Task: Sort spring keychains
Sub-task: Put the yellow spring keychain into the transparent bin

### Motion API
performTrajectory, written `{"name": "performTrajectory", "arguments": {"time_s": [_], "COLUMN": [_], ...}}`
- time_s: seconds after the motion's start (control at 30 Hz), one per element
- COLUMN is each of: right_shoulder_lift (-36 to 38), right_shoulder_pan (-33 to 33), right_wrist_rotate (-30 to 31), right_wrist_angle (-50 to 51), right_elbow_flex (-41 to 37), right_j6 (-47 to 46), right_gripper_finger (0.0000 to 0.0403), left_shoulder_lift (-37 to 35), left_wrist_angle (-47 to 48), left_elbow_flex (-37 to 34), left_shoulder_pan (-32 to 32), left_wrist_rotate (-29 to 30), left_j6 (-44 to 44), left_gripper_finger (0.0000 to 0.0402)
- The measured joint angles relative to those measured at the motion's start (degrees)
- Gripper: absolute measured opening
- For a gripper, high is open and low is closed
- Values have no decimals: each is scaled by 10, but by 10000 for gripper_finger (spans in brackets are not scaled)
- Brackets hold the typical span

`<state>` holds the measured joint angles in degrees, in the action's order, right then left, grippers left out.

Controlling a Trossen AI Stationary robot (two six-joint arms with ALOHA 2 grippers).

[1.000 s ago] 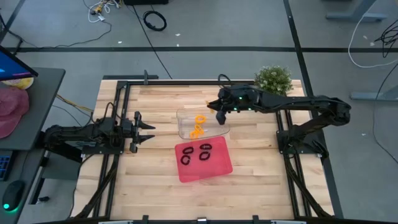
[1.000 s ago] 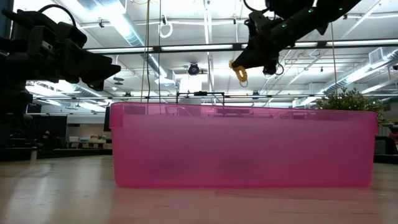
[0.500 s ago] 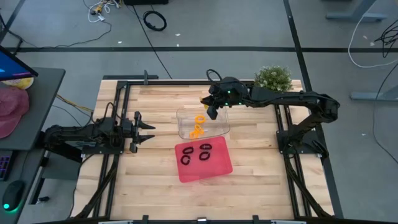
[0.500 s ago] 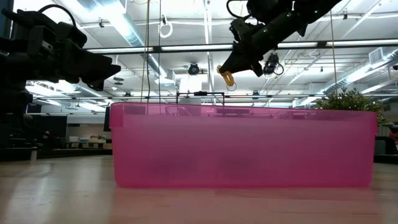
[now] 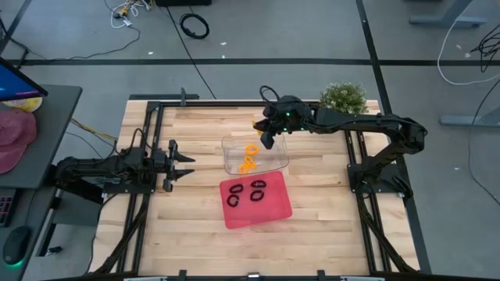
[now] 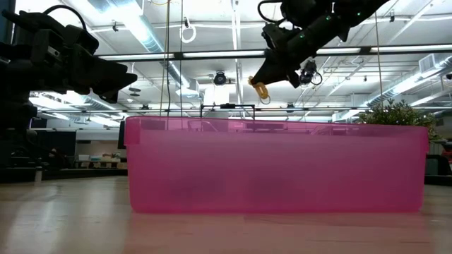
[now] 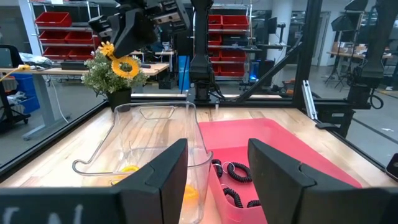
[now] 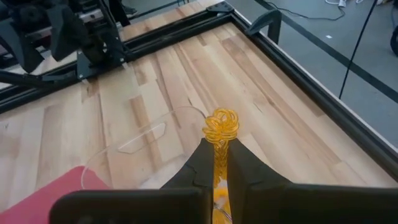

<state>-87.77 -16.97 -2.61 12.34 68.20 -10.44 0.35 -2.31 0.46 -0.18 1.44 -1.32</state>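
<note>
An orange spring keychain (image 8: 221, 126) is in my shut right gripper (image 8: 220, 145), which hovers over the far right part of the clear tray (image 5: 283, 161). Other orange keychains (image 5: 248, 157) lie inside that clear tray. Four black keychains (image 5: 255, 193) lie in the red tray (image 5: 269, 215), just nearer than the clear one. My left gripper (image 5: 186, 164) waits open, level, at the table's left, its fingers (image 7: 163, 180) pointing toward both trays. My right gripper pinches the orange keychain (image 6: 259, 89) between its two fingers, which slant down from the table's right. Most of the coil (image 7: 128, 65) sticks out past the fingertips. It is lifted clear, above the clear tray.
A small potted plant (image 5: 344, 97) stands at the table's far right corner, just behind the right arm. The red tray's wall (image 6: 275, 169) fills the low view. Bare wood lies left of the trays and along the near edge.
My right gripper, still shut on the orange keychain, has moved a short way toward the table's left and far edge over the clear tray, then moved only slightly over the last half second. The left arm has kept still.
</note>
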Motion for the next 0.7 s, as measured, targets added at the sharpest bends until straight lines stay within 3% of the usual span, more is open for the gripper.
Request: {"name": "performTrajectory", "arguments": {"time_s": [0.7], "right_shoulder_lift": [-3], "right_shoulder_pan": [-14], "right_wrist_rotate": [-43], "right_wrist_angle": [174], "right_elbow_flex": [29], "right_j6": [8], "right_gripper_finger": [11], "left_shoulder_lift": [0], "left_wrist_angle": [0], "left_elbow_flex": [0], "left_shoulder_pan": [0], "left_wrist_rotate": [0], "left_j6": [0], "left_gripper_finger": [172]}}
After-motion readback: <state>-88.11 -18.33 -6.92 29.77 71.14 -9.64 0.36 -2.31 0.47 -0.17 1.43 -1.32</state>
